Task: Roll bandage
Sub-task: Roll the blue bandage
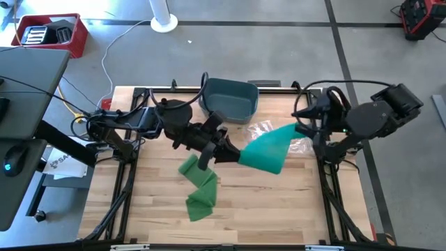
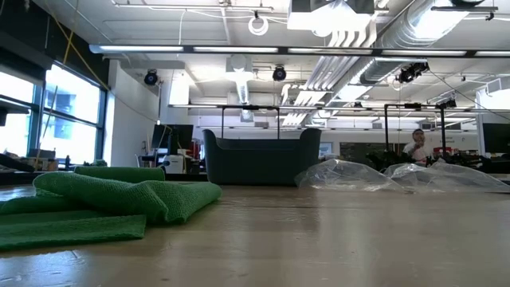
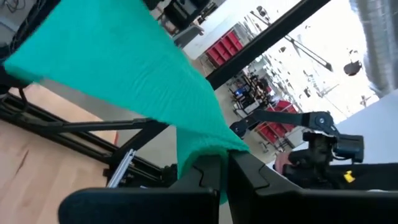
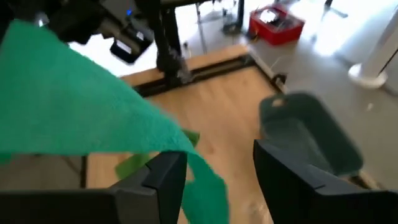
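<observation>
A green bandage [image 1: 268, 150] spans in the air between my two grippers above the middle of the table. A separate green cloth lies on the table in loose folds [image 1: 201, 195], seen as a green heap [image 2: 103, 199] in the low view. My left gripper is shut on the bandage. My right gripper [image 1: 301, 129] stands open at the bandage's raised right end [image 1: 289, 130]. In the right wrist view the green cloth [image 4: 93, 106] spreads in front of its fingers [image 4: 165, 171]. My left gripper pinches the bandage where it is gathered narrow [image 3: 200, 148], between its two fingers. The fingers point level, coming from the table's left. From the hold the cloth fans out wide toward my right gripper, clear of the table. My right gripper is open; whether a finger touches the cloth's end [image 4: 199, 174] I cannot tell.
A grey bin [image 1: 230, 97] stands at the table's far edge, middle. A crumpled clear plastic wrapper [image 1: 268, 127] lies right of it, under the raised bandage. A red crate [image 1: 52, 35] sits on the floor, far left. A person [image 2: 414, 143] shows in the room behind.
</observation>
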{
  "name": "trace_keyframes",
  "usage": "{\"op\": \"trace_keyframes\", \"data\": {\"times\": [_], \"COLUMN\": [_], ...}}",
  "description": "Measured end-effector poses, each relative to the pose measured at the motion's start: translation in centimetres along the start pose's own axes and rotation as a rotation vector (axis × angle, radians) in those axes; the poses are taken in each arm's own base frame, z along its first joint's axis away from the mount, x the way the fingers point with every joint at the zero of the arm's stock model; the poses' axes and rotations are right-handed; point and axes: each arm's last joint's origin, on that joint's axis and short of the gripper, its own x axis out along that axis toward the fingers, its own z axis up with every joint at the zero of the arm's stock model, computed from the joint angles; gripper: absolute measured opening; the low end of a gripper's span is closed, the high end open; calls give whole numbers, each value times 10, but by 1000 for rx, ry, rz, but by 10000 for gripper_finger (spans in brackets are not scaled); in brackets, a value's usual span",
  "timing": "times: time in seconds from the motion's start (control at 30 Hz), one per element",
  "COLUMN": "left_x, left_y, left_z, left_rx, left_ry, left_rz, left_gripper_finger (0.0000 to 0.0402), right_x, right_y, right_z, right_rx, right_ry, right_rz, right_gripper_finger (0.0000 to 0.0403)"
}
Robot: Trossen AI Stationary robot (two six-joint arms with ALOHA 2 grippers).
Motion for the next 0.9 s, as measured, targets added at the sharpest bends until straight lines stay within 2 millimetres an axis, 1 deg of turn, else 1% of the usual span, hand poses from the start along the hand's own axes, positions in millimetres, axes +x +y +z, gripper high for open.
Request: {"op": "trace_keyframes", "data": {"times": [0.1,0.17,0.33,0.43,0.53,0.67,0.83,0.9], "left_x": [-1,-1,-2,-2,-2,-2,-3,-3], "left_y": [1,1,0,1,1,1,2,3], "left_z": [4,7,12,13,13,13,14,14], "left_rx": [-4,0,21,23,31,31,32,32], "left_ry": [-17,-38,-69,-69,-69,-65,-69,-68], "left_rz": [-6,-24,-52,-48,-47,-41,-37,-37], "left_gripper_finger": [1,1,1,1,1,1,1,1], "right_x": [-1,-1,12,18,23,27,21,17], "right_y": [-1,0,13,17,17,14,2,3], "right_z": [-3,-3,-3,-4,-3,-3,1,2], "right_rx": [31,6,-104,-114,-78,-60,-11,-12], "right_ry": [41,50,92,110,118,165,190,173], "right_rz": [25,54,93,85,71,105,180,226], "right_gripper_finger": [178,178,178,178,179,192,212,213]}}
